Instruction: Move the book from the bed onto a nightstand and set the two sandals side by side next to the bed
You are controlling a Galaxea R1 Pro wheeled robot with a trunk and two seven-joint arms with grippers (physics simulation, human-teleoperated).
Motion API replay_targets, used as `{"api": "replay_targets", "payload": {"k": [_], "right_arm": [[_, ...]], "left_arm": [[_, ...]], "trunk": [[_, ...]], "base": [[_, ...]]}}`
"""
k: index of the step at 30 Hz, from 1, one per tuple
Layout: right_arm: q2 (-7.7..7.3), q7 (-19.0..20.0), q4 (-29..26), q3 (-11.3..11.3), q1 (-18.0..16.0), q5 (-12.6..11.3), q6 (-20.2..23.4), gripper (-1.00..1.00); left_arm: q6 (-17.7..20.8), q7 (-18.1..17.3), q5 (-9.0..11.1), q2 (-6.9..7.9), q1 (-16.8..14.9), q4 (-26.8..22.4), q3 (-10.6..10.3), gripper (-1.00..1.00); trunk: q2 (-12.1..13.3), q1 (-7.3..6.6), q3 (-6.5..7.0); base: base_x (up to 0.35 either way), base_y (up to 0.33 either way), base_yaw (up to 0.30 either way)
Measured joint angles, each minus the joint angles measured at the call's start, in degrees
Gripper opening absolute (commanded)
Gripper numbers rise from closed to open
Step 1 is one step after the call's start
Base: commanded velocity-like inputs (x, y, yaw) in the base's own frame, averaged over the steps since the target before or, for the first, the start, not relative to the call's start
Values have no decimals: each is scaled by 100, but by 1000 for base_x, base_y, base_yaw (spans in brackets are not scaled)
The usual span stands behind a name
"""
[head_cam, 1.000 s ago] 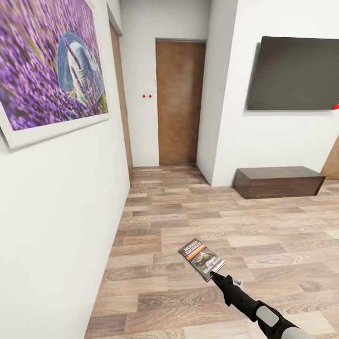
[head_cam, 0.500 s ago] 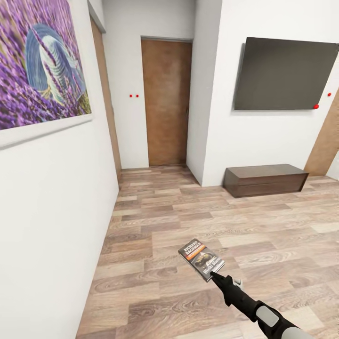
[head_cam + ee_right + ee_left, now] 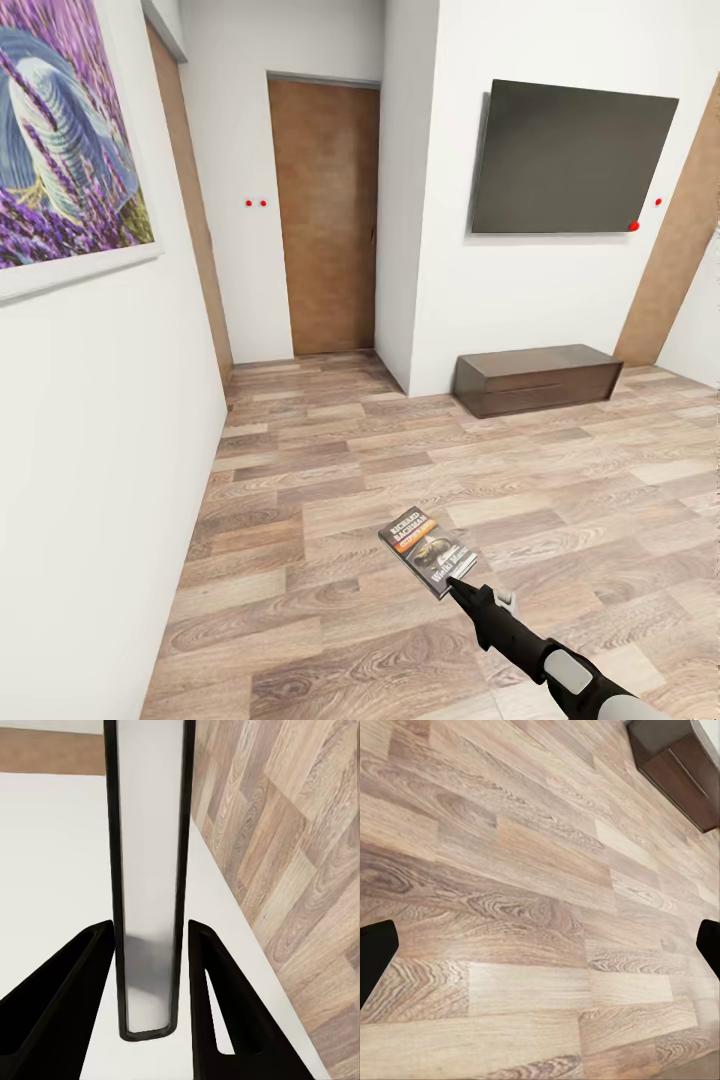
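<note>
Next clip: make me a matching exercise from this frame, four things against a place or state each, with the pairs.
Things:
1. book
2. left pincer
3. dark screen
4. low cabinet

Places or states:
A. mounted on the white wall
B. open over bare plank floor
C. on the floor against the wall, below the screen
D. clamped in the right pincer, held above the floor

Pairs: 1-D, 2-B, 3-A, 4-C
</note>
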Motion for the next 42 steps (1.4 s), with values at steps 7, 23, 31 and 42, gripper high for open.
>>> {"api": "replay_targets", "payload": {"k": [7, 23, 31, 42], "right_arm": [[-3, -1, 1, -1, -1, 0, 0, -100], [-5, -1, 2, 0, -1, 0, 0, -100], [-4, 0, 1, 1, 0, 0, 0, -100], [-6, 0, 0, 0, 0, 0, 0, -100]], "left_arm": [[1, 0, 0, 0, -1, -1, 0, 100], [7, 7, 0, 0, -1, -1, 0, 100], [8, 6, 0, 6, 2, -1, 1, 100], [9, 1, 0, 9, -2, 0, 0, 100]], "trunk": [[0, 0, 0], [0, -1, 0], [0, -1, 0], [0, -1, 0]], "base": [[145, 0, -76], [198, 0, -7], [223, 0, -52], [224, 0, -180]]}}
